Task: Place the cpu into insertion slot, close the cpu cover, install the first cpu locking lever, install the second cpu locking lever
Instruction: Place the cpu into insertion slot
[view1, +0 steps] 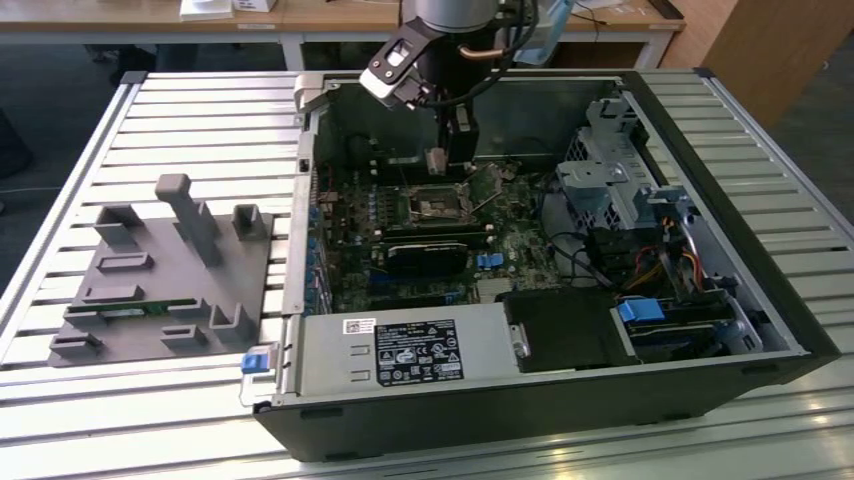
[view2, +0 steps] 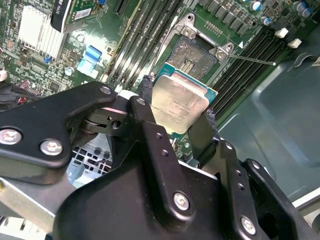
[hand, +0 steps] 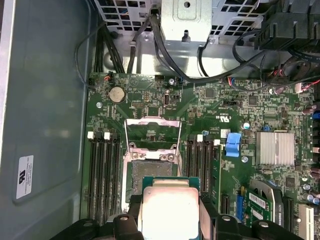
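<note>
My gripper (view1: 441, 160) hangs inside the open computer case, shut on the cpu (view2: 179, 102), a flat square chip with a dull silver top. The black fingers (view2: 145, 90) clamp two opposite edges of the chip. The cpu (hand: 169, 207) hovers tilted just above and beside the insertion slot (hand: 150, 167), apart from it. The slot (view2: 192, 57) is open and holds no chip. The cpu cover (hand: 152, 131), a thin silvery frame, stands swung up beside the slot. A thin wire locking lever (view2: 252, 60) sticks out to one side of the slot.
Memory slots (hand: 102, 175) flank the socket on both sides. A black card (view1: 427, 255) and the labelled power supply box (view1: 400, 352) lie nearer the case front. A drive cage (view1: 614, 170) and cables stand at the exterior view's right. A grey fixture (view1: 160, 270) lies on the slatted table.
</note>
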